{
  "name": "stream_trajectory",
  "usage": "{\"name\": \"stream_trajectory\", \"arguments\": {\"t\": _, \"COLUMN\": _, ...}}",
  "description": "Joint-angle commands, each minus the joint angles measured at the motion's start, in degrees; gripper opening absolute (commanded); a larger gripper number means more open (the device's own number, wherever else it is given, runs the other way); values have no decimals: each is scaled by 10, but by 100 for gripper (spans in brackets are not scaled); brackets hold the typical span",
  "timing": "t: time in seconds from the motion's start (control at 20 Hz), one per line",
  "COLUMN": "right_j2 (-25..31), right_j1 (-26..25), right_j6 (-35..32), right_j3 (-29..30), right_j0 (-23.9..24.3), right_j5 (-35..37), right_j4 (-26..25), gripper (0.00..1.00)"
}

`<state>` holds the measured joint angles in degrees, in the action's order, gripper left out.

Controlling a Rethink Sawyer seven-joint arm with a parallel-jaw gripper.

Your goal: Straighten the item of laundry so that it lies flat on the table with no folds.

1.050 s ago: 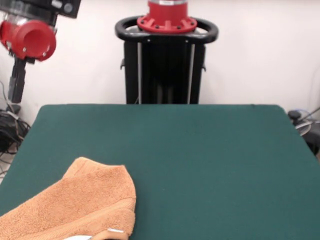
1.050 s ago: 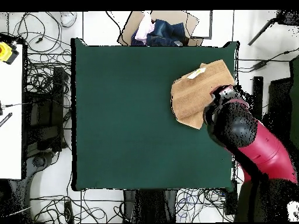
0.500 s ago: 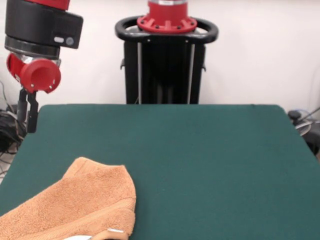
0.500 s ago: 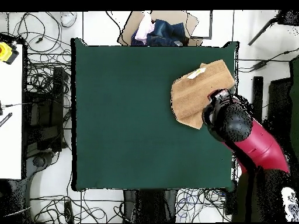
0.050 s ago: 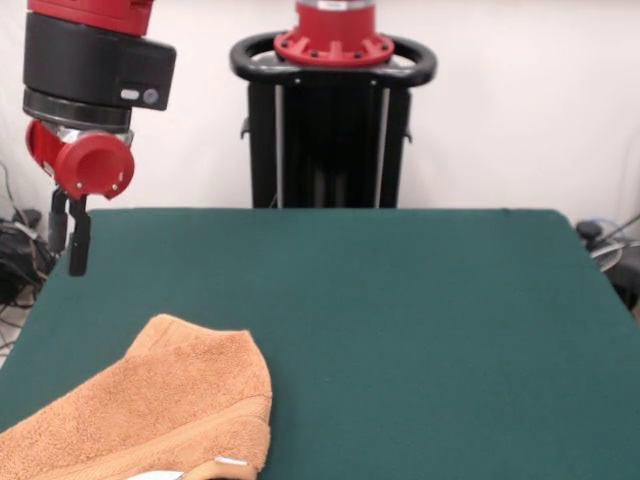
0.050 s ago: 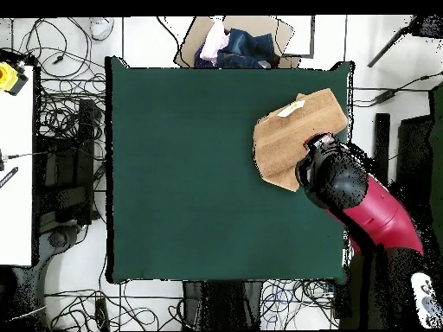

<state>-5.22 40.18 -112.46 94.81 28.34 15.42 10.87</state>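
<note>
Your towel (image 5: 150, 410) sits folded over itself at one corner of the table (image 5: 400, 320), its white tag (image 6: 291, 107) near the table's edge. The gripper (image 5: 72, 232) hangs above the table edge, beyond the fold's peak, holding nothing; its two fingers (image 5: 79, 243) are wide open. Bring it down over the top layer's loose corner, not the thick fold, pinch only that one layer, then draw it outward toward open felt so the doubled part unrolls flat
</note>
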Motion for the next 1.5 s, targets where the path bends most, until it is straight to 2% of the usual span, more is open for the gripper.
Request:
{"name": "stream_trajectory", "arguments": {"t": 0.05, "right_j2": 66, "right_j1": 23, "right_j6": -82, "right_j3": 102, "right_j0": -1, "right_j5": -26, "right_j4": -4, "gripper": 100}}
{"name": "stream_trajectory", "arguments": {"t": 0.45, "right_j2": 117, "right_j1": 39, "right_j6": -81, "right_j3": 186, "right_j0": 49, "right_j5": 0, "right_j4": 23, "gripper": 100}}
{"name": "stream_trajectory", "arguments": {"t": 0.85, "right_j2": 164, "right_j1": 48, "right_j6": -123, "right_j3": 266, "right_j0": 83, "right_j5": -66, "right_j4": 26, "gripper": 100}}
{"name": "stream_trajectory", "arguments": {"t": 1.15, "right_j2": 194, "right_j1": 1, "right_j6": -99, "right_j3": 246, "right_j0": 114, "right_j5": -45, "right_j4": 33, "gripper": 100}}
{"name": "stream_trajectory", "arguments": {"t": 1.35, "right_j2": 199, "right_j1": -12, "right_j6": -90, "right_j3": 233, "right_j0": 123, "right_j5": -31, "right_j4": 32, "gripper": 100}}
{"name": "stream_trajectory", "arguments": {"t": 1.4, "right_j2": 196, "right_j1": -8, "right_j6": -91, "right_j3": 231, "right_j0": 121, "right_j5": -27, "right_j4": 31, "gripper": 100}}
{"name": "stream_trajectory", "arguments": {"t": 1.5, "right_j2": 150, "right_j1": 10, "right_j6": -89, "right_j3": 202, "right_j0": 84, "right_j5": -22, "right_j4": 15, "gripper": 100}}
